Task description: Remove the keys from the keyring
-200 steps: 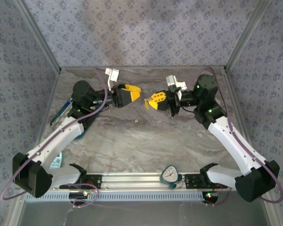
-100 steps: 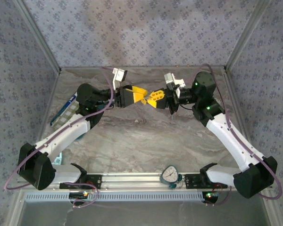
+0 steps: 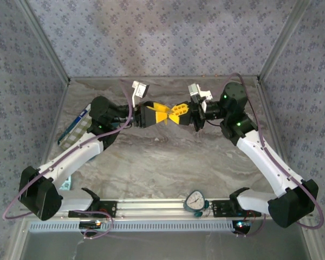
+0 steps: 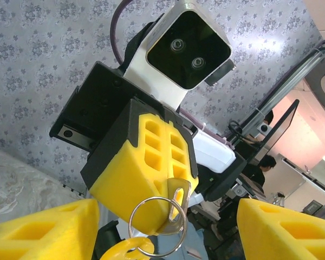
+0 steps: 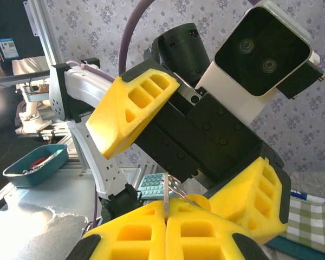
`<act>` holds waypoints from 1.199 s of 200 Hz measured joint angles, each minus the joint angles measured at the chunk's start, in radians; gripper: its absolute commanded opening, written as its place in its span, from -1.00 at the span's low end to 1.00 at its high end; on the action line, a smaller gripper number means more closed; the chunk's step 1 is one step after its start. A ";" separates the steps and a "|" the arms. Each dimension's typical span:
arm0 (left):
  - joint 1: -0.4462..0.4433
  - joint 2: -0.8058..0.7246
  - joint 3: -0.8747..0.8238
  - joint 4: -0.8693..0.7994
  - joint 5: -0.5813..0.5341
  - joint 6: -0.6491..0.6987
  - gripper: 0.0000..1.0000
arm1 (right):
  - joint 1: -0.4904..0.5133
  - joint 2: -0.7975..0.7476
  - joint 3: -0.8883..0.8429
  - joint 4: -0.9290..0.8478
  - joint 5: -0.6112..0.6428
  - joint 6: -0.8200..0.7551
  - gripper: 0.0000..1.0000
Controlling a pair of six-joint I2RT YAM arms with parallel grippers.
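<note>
Meeting tip to tip in mid-air over the marbled table (image 3: 151, 157), with the left gripper (image 3: 165, 114) and the right gripper (image 3: 173, 116) pointed straight at each other. Clamped shut with the right gripper on a metal key (image 4: 179, 190), pads pressed flat together, thin silvery shaft poking out of the seam between them in the right wrist view. Threaded through that key's hole, just off the closed tip: the keyring (image 4: 157, 223), a plain silvery loop. Dangling under the ring and touching it: a yellow-headed key (image 4: 131, 250), partly cut off by the lower edge of the left wrist view. Spread wide with the left gripper, jaws open, one yellow pad on either side of the right gripper's tip, ring and both keys in the gap between. Down past the left gripper's lower finger, in the right wrist view: a green checked cloth (image 5: 309, 216) lying flat.
</note>
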 measured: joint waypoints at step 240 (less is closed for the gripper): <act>-0.011 -0.063 0.000 -0.160 -0.064 0.159 -0.37 | 0.006 0.000 0.002 -0.012 0.003 0.000 -1.00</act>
